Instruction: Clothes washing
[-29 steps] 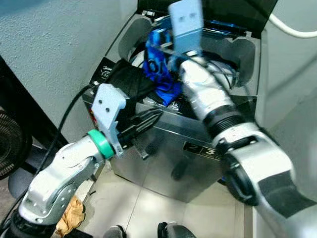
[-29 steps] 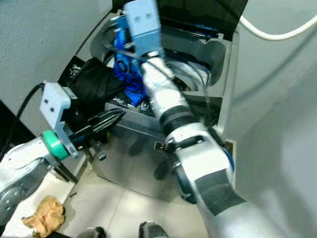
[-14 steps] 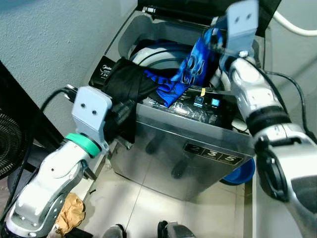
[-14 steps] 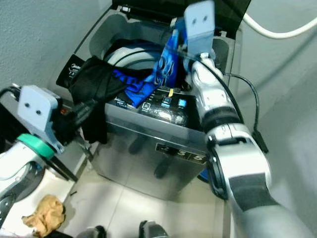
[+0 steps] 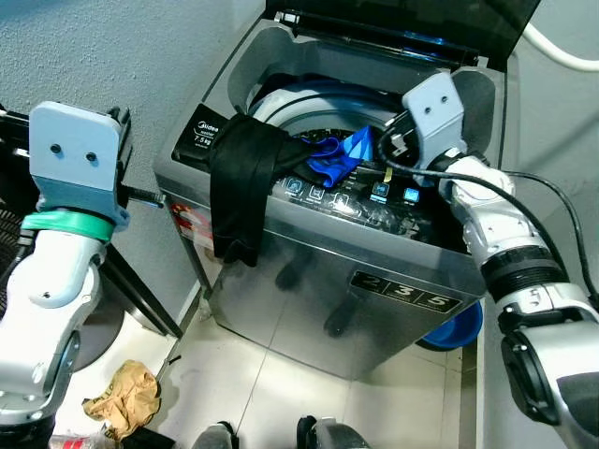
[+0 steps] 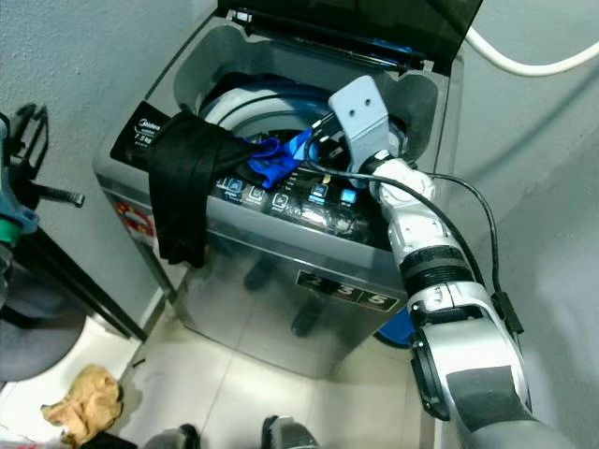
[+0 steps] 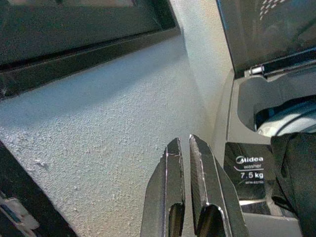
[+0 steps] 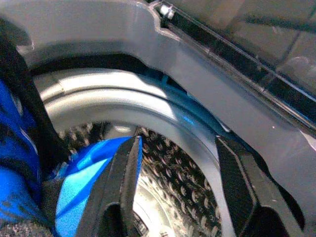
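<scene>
The top-loading washing machine [image 5: 374,281] stands with its lid up. A black garment [image 5: 239,187] hangs over its front left rim and down the outside. A blue garment [image 5: 335,155] lies bunched at the drum's front edge, partly over the control panel. My right gripper [image 8: 180,153] is inside the opening just right of the blue cloth, open, with the bare drum [image 8: 173,168] between its fingers and the blue garment [image 8: 74,173] against one finger. My left gripper [image 7: 183,143] is raised left of the machine by the wall, shut and holding nothing.
A crumpled brown cloth [image 5: 122,398] lies on the tiled floor at the lower left. A black stand [image 5: 140,299] leans beside the machine's left side. A blue basin [image 5: 459,323] sits behind the right corner, and a white hose [image 5: 562,51] runs along the wall.
The right gripper swung the blue garment rightward, lowered it into the machine's opening and let it go. The left arm drew back from the black garment and rose to the left.
</scene>
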Controlling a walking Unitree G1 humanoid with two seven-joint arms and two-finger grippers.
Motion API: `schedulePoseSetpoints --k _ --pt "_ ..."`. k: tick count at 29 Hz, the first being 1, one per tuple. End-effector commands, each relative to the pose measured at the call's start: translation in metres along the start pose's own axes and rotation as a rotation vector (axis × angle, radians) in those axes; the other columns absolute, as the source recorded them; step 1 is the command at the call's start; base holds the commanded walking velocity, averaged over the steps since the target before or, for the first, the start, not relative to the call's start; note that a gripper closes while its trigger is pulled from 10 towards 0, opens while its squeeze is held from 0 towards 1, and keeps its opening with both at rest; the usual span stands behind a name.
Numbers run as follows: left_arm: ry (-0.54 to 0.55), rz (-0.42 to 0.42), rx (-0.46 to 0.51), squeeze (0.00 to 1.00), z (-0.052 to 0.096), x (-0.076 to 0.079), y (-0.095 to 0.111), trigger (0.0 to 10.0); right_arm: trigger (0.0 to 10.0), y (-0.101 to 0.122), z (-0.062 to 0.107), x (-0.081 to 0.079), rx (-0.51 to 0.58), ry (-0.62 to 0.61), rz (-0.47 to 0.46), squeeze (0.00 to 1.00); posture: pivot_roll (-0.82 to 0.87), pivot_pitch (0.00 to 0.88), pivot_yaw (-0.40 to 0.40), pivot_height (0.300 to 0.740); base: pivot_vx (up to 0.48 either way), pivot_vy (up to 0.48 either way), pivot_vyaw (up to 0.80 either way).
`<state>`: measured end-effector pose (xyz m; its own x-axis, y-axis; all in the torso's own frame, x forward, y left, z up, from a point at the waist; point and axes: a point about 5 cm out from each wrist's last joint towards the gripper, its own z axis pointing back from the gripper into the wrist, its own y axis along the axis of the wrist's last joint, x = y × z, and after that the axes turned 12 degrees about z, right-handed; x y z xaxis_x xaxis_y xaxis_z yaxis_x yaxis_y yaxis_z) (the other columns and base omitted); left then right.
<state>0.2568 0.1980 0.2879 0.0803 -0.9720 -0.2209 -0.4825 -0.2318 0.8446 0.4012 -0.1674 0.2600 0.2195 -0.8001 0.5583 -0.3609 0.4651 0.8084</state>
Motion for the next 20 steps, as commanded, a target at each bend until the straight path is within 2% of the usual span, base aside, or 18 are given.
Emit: schedulePoseSetpoints --k 1,2,3,4,5,6,10,11,12,13,14,15,16,18,20 --pt "0.012 -0.006 0.009 0.0 0.002 0.0 0.003 10.0 10.0 0.013 0.001 -0.001 0.103 0.01 -0.068 1.0 0.12 0.117 -0.02 0.74 0.0 0.0 0.0" --pt "0.012 -0.006 0.009 0.0 0.002 0.0 0.003 10.0 10.0 0.013 0.001 -0.001 0.103 0.01 -0.068 1.0 0.12 0.117 -0.02 0.74 0.0 0.0 0.0" --pt "0.02 0.026 0.018 0.0 -0.003 0.004 0.003 10.0 10.0 0.042 0.002 -0.003 0.277 0.023 -0.121 0.69 0.11 0.111 -0.018 0.74 0.0 0.0 0.0" --pt "0.02 0.026 0.018 0.0 -0.003 0.004 0.003 10.0 10.0 0.042 0.002 -0.003 0.277 0.023 -0.121 0.69 0.11 0.111 -0.018 0.74 0.0 0.0 0.0" --pt "0.021 0.041 0.023 0.0 -0.005 0.006 0.004 10.0 10.0 0.055 0.003 -0.002 0.347 0.017 -0.144 0.69 0.11 0.111 -0.018 0.74 0.0 0.0 0.0" --pt "0.008 0.063 0.039 0.0 -0.011 0.011 0.006 10.0 10.0 0.078 0.005 0.005 0.455 -0.032 -0.16 0.0 0.1 0.107 -0.016 0.74 0.0 0.0 0.0" --pt "-0.006 0.072 0.053 0.0 -0.015 0.014 0.009 10.0 10.0 0.093 0.008 0.013 0.516 -0.059 -0.138 0.0 0.1 0.104 -0.011 0.74 0.0 0.0 0.0" --pt "-0.021 0.081 0.061 0.0 -0.02 0.014 0.011 10.0 10.0 0.103 0.012 0.011 0.553 0.016 -0.079 0.0 0.09 0.102 -0.008 0.74 0.0 0.0 0.0" --pt "-0.021 0.081 0.061 0.0 -0.02 0.014 0.011 10.0 10.0 0.103 0.012 0.011 0.553 0.016 -0.079 0.0 0.09 0.102 -0.008 0.74 0.0 0.0 0.0" --pt "-0.039 0.092 0.07 0.0 -0.025 0.013 0.014 10.0 10.0 0.109 0.02 0.005 0.579 0.147 -0.002 0.0 0.08 0.102 -0.006 0.74 0.0 0.0 0.0" --pt "-0.039 0.092 0.07 0.0 -0.025 0.013 0.014 10.0 10.0 0.109 0.02 0.005 0.579 0.147 -0.002 0.0 0.08 0.102 -0.006 0.74 0.0 0.0 0.0" --pt "-0.056 0.092 0.082 0.0 -0.03 0.01 0.018 10.0 10.0 0.108 0.028 -0.005 0.576 0.282 0.064 0.0 0.08 0.103 -0.004 0.74 0.0 0.0 0.0" --pt "-0.056 0.092 0.082 0.0 -0.03 0.01 0.018 10.0 10.0 0.108 0.028 -0.005 0.576 0.282 0.064 0.0 0.08 0.103 -0.004 0.74 0.0 0.0 0.0" --pt "-0.066 0.105 0.104 0.0 -0.039 0.001 0.026 10.0 10.0 0.091 0.035 -0.037 0.504 0.465 0.148 0.0 0.07 0.104 -0.001 0.74 0.0 0.0 0.0" --pt "-0.065 0.114 0.114 0.0 -0.043 -0.002 0.029 10.0 10.0 0.077 0.033 -0.055 0.438 0.492 0.204 0.0 0.07 0.103 -0.001 0.74 0.0 0.0 0.0"
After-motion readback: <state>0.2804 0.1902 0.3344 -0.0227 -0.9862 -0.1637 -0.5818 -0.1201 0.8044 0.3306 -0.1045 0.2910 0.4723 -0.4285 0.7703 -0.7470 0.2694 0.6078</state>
